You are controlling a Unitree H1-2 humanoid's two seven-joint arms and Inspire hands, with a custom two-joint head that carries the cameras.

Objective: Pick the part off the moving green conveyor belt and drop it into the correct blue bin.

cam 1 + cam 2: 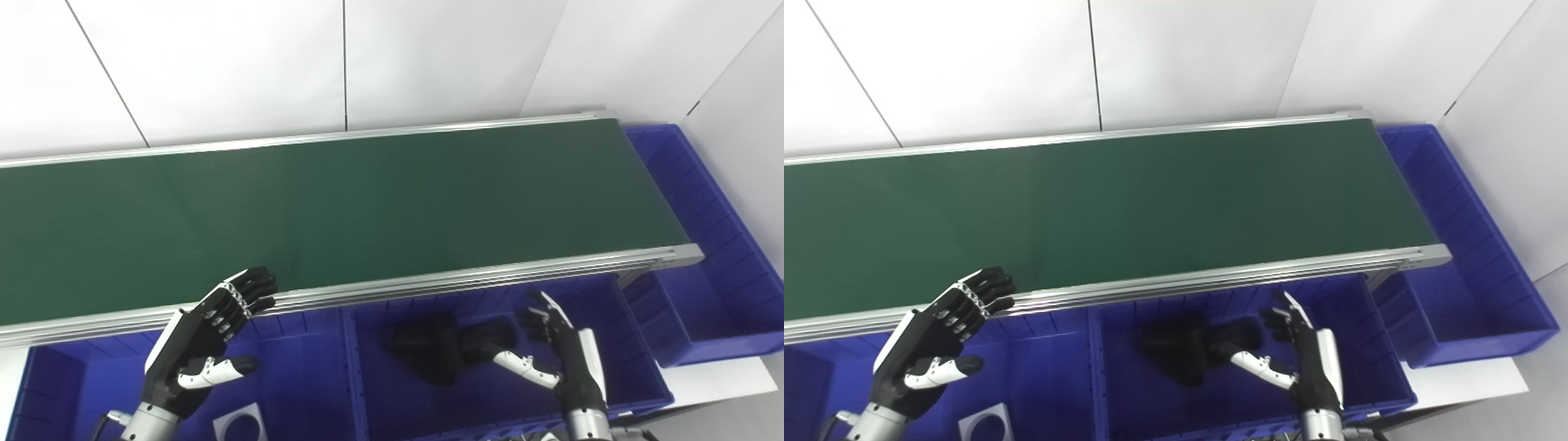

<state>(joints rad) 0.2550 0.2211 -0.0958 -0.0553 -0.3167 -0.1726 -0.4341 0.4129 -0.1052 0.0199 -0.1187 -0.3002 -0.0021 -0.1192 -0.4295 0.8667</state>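
Green, matte belt surface on the conveyor (343, 208) is seen bare from end to end; no part is visible on it in either view, so the task's thing cannot be located there and is judged already taken off. Brushed aluminium rails frame the belt, the near rail ribbed lengthwise. Both hands are held raised over the bins just below that rail, palms turned inward, the right one having just let go of the black part over the middle bin. The left hand (205, 337) is spread, fingers extended so the tips lie over the rail edge, thumb out, nothing held. The right hand (560, 352) is likewise spread and empty, fingers upright. Glossy blue plastic bins with ribbed walls sit below: the left bin (294, 392) holds a flat pale square plate with a round hole (240, 424); the middle bin (618, 343) holds a dark, soft-looking black shape (441, 349), its form hard to read. A third bin (704, 257) is placed at the belt's end, apparently to catch overrun.
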